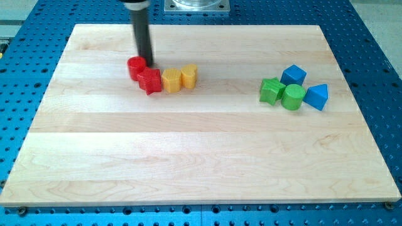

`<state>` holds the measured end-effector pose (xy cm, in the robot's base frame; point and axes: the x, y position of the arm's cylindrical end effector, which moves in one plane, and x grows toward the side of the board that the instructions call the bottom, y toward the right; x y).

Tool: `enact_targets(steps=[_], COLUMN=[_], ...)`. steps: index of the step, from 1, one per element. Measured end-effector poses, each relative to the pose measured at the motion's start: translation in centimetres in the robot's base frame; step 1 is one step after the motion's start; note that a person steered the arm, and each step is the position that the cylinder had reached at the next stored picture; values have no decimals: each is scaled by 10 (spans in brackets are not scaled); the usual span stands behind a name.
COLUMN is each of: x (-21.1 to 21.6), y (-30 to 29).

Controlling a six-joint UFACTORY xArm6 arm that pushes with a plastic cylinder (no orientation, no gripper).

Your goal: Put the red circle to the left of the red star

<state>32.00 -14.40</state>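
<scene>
The red circle [135, 66] sits on the wooden board at the upper left, touching the red star [150, 81], which lies just below and to its right. My tip [148, 63] is at the end of the dark rod, right beside the circle's right edge and just above the star.
A yellow block [171, 80] touches the star's right side, and a second yellow block [189, 75] sits next to it. At the right is a cluster: a green star [271, 91], a green cylinder [293, 96], a blue block [293, 75] and a blue triangle [317, 96].
</scene>
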Motion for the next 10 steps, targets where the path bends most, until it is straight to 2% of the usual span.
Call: enact_targets(steps=[1,2,7,8,9,10], x=[37,41,45,22,23,5], y=[-24,-19,-17,-17,-14,55])
